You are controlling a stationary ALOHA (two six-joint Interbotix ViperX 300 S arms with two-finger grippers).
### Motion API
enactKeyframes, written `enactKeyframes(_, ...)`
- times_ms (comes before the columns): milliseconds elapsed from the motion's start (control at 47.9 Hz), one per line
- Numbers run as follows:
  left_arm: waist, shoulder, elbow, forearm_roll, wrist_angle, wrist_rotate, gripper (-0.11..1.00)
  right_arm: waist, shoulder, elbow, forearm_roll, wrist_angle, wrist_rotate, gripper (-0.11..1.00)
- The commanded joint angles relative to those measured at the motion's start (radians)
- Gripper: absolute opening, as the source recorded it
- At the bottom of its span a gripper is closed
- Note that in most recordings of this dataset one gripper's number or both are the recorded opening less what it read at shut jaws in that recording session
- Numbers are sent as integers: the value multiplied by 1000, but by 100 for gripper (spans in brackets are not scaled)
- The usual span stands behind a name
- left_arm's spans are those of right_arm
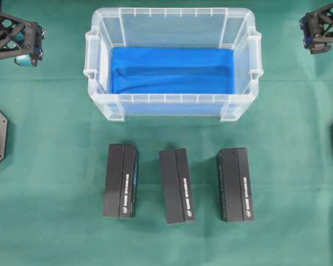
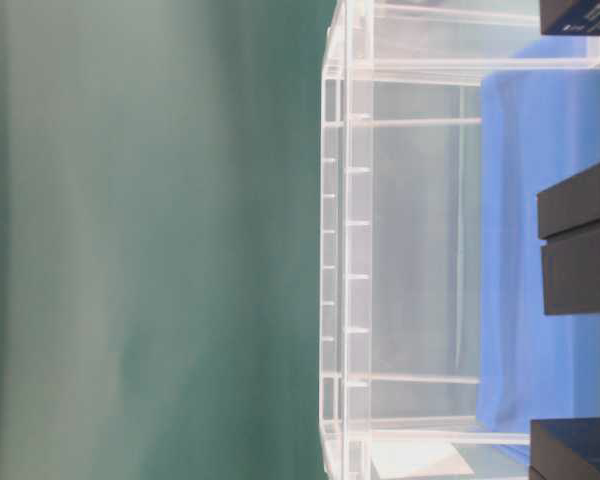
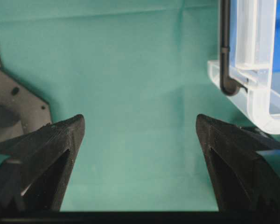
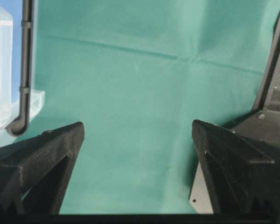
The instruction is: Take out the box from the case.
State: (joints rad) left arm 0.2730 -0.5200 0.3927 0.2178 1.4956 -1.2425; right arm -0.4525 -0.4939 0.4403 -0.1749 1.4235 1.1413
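With the case (image 1: 172, 22) showing only its blue cloth (image 1: 172, 69), the three black boxes (image 1: 176, 185) lie outside it on the green worktop (image 1: 55, 138), long axes front-to-back, while left claw (image 3: 140, 135) and right claw (image 4: 137, 135) hang released and empty at its far corners.

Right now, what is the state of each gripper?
Left gripper: jaws open, holding nothing.
Right gripper: jaws open, holding nothing.
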Motion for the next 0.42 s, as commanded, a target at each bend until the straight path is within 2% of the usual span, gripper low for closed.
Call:
enactKeyframes(0, 3, -5, -25, 8, -3, 0, 96, -2, -3, -23, -3, -5, -2, 93)
enactKeyframes(397, 8, -3, -23, 8, -3, 2, 96, -2, -3, -23, -3, -5, 0, 93)
